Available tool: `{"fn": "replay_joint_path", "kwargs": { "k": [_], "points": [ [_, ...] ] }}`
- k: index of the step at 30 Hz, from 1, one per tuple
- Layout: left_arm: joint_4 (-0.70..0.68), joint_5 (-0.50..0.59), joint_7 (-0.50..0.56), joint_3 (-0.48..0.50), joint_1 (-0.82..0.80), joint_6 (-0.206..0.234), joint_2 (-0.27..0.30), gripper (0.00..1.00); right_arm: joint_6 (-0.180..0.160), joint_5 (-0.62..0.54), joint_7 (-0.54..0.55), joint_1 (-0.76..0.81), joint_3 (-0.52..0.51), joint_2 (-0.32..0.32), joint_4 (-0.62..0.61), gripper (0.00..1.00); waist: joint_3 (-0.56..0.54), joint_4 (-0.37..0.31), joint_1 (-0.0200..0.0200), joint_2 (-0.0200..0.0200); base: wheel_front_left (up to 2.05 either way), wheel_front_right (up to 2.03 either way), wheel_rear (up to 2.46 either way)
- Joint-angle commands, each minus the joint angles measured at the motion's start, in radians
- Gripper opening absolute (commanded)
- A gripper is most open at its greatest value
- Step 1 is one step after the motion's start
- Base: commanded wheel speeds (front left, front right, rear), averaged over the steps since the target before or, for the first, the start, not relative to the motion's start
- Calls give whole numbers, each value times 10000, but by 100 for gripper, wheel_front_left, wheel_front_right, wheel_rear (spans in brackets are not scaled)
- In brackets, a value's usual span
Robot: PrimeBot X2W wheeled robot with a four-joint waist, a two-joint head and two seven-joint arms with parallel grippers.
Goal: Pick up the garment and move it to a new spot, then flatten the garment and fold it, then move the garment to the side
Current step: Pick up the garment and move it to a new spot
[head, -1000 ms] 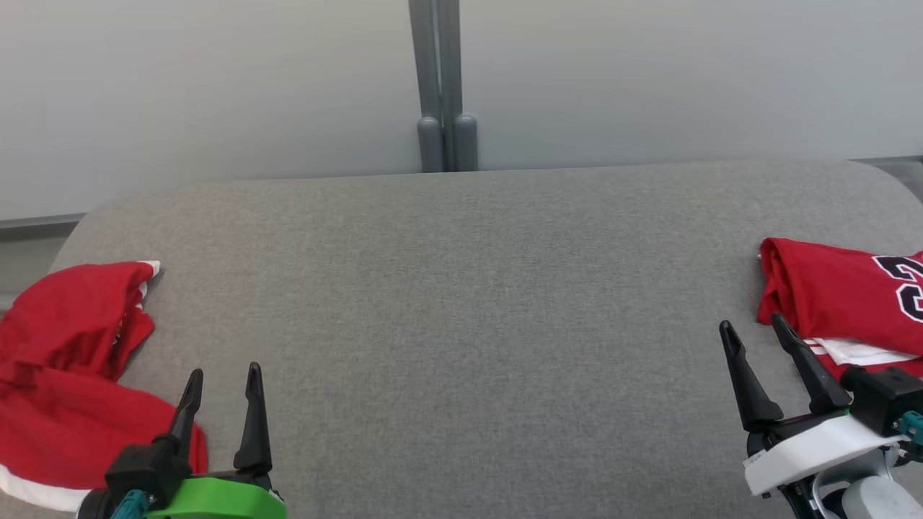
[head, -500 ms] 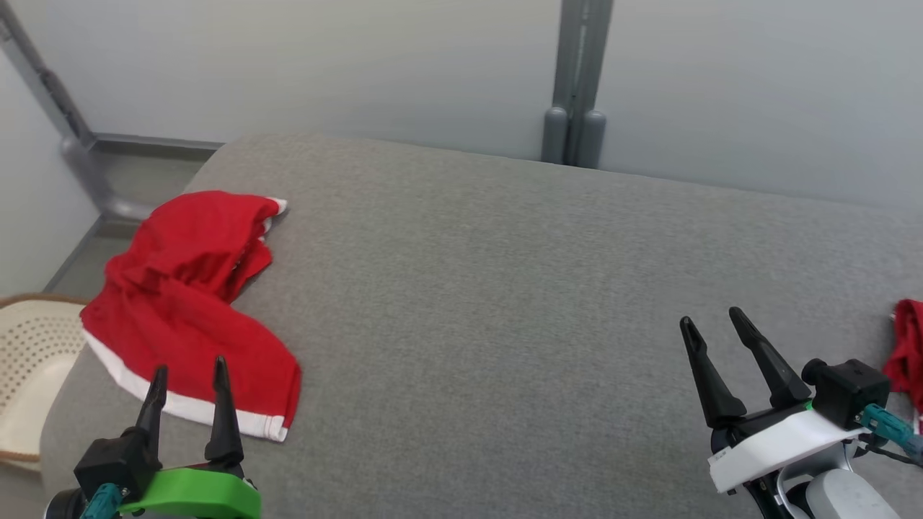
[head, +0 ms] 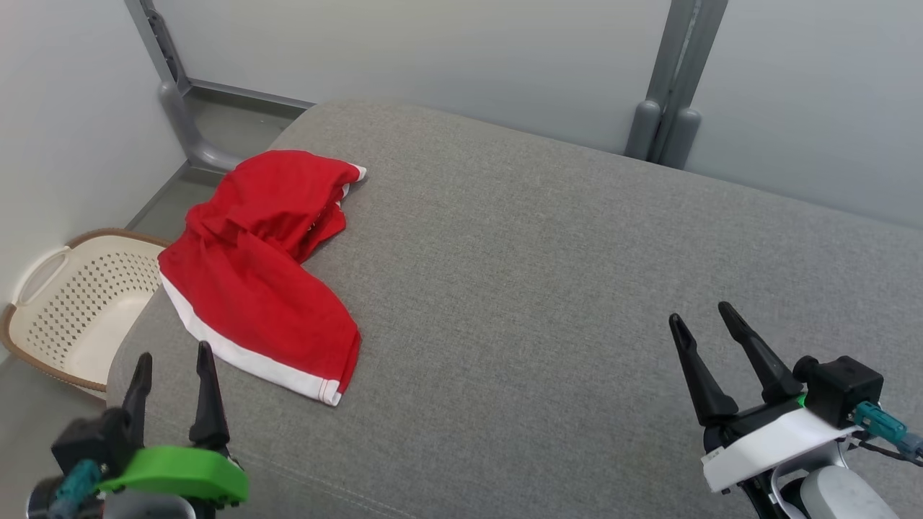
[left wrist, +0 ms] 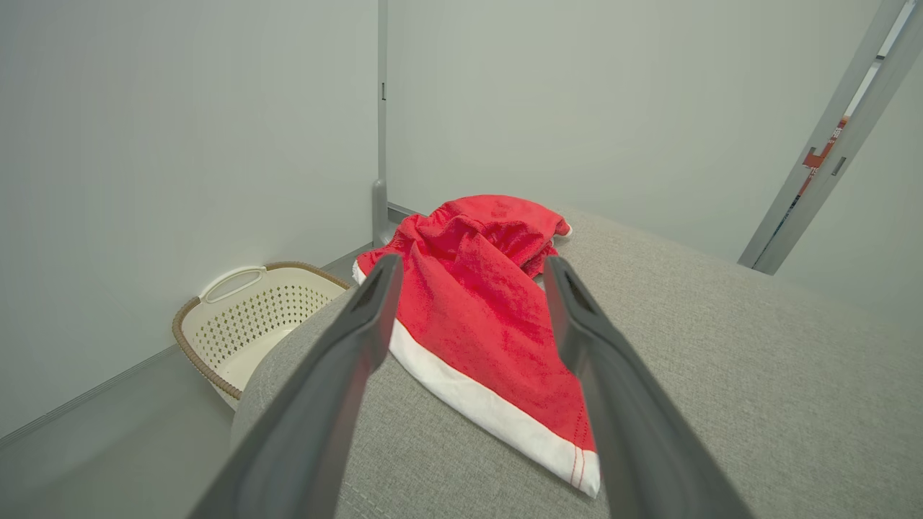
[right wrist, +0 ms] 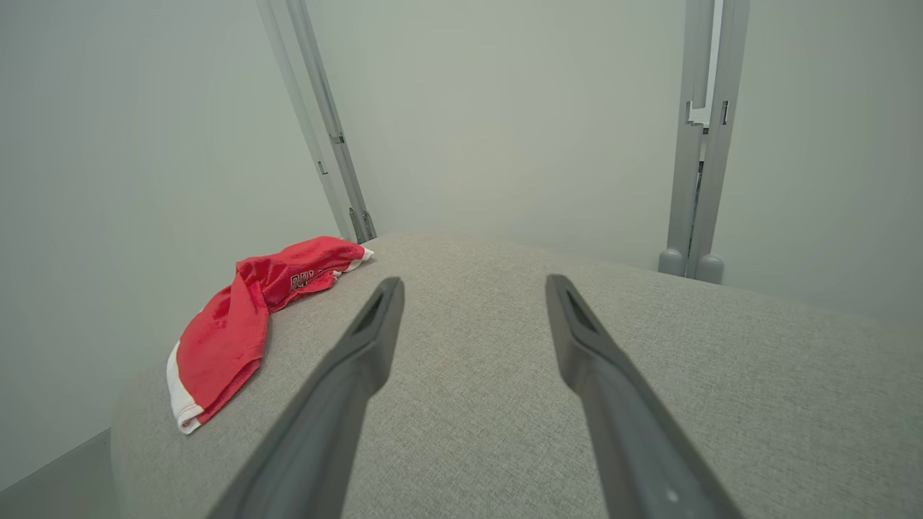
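Garment (head: 259, 288) sits crumpled just ahead of the left end effector (head: 174, 352), well apart from the right end effector (head: 699, 311). Both gape wide, empty. Pickup, flattening, folding: all yet to do.

Garment (head: 259, 274) on table (head: 541, 288) left end; basket (head: 86, 303) on floor (head: 29, 422) beside.

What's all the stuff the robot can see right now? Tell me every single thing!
garment: 1, red with a white hem, crumpled on the cushion's left end
cushion: 1, grey, under the garment
basket: 1, cream, on the floor left of the cushion
posts: at least 2, grey, by the walls behind
left gripper: 1, dark, open, lower left, near the hem
right gripper: 1, dark, open, lower right, over bare cushion
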Motion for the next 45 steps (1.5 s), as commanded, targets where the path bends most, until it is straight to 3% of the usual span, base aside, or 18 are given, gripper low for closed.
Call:
{"fn": "replay_joint_path", "kwargs": {
  "k": [1, 9, 18, 26, 34, 35, 37, 38, 45],
  "points": [
    [-122, -35, 317, 17, -536, -14, 241, 100, -11, -109, -26, -162, -25, -88, -111, 100, 181, -70, 0, 0, 0, 0, 0],
    [398, -1247, 3552, 370, -3440, -338, 1096, 100, -11, -274, -26, -872, 217, -511, -613, 100, 1464, -906, 0, 0, 0, 0, 0],
    [3411, -2860, 6902, 875, -6145, -674, 2121, 100, -11, -212, -26, -1891, 614, -896, -785, 100, 3014, -2620, 0, 0, 0, 0, 0],
    [6063, -3270, 8808, 851, -6747, -583, 2792, 100, -11, -159, -26, -2335, 799, -865, -764, 100, 3502, -3824, 0, 0, 0, 0, 0],
    [7267, -3413, 10190, 521, -6197, -692, 2822, 100, -11, -99, -26, -2281, 866, -798, -661, 100, 3550, -4211, 0, 0, 0, 0, 0],
    [7326, -3442, 10288, 504, -6157, -671, 2818, 85, -11, -96, -26, -2278, 867, -797, -630, 100, 3526, -4216, 0, 0, 0, 0, 0],
    [7357, -3389, 10304, 454, -6156, -659, 2888, 4, -11, -94, -26, -2265, 876, -768, -594, 100, 3438, -4206, 0, 0, 0, 0, 0],
    [7322, -3321, 10259, 403, -6171, -725, 2953, 0, -11, -95, -26, -2263, 892, -748, -586, 100, 3370, -4195, 0, 0, 0, 0, 0],
    [6583, -2811, 9472, 58, -6430, -998, 3538, 0, -11, -69, -26, -2000, 975, -569, -439, 100, 2495, -4081, 0, 0, 0, 0, 0]
  ]
}}
